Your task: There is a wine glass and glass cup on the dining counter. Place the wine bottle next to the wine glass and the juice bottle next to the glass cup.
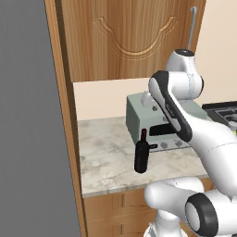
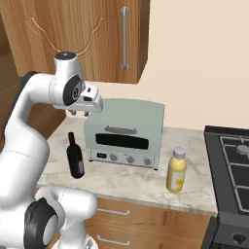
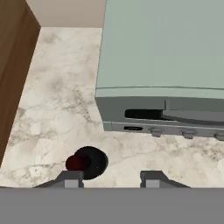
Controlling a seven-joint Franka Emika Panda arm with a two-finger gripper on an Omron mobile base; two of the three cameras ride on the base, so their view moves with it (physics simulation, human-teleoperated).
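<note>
- The wine bottle (image 1: 141,157) stood upright on the marbled worktop (image 1: 106,152), just in front of the left end of the grey toaster oven (image 2: 126,131), close to it and near the worktop's front edge.
- The gripper (image 2: 80,113) hung high above the bottle, beside the toaster oven's top left corner; its fingers sat well apart, with nothing between them.
- From the hand camera, the bottle's dark-red top (image 3: 78,163) showed just beside the left fingertip (image 3: 70,178), lower down on the stone.
- The juice bottle (image 2: 176,170) stood to the right of the toaster oven, clear of it, between the oven and the black stove (image 2: 231,170).
- A tall wooden side panel (image 1: 65,92) closed off the worktop's left end, near the wine bottle.
- A wooden wall cabinet (image 2: 97,34) with a long metal handle (image 2: 125,38) hung over the worktop.
- Knobs (image 2: 130,159) ran along the oven's front strip; any marks there were too small to read, and neither bottle showed readable writing.
</note>
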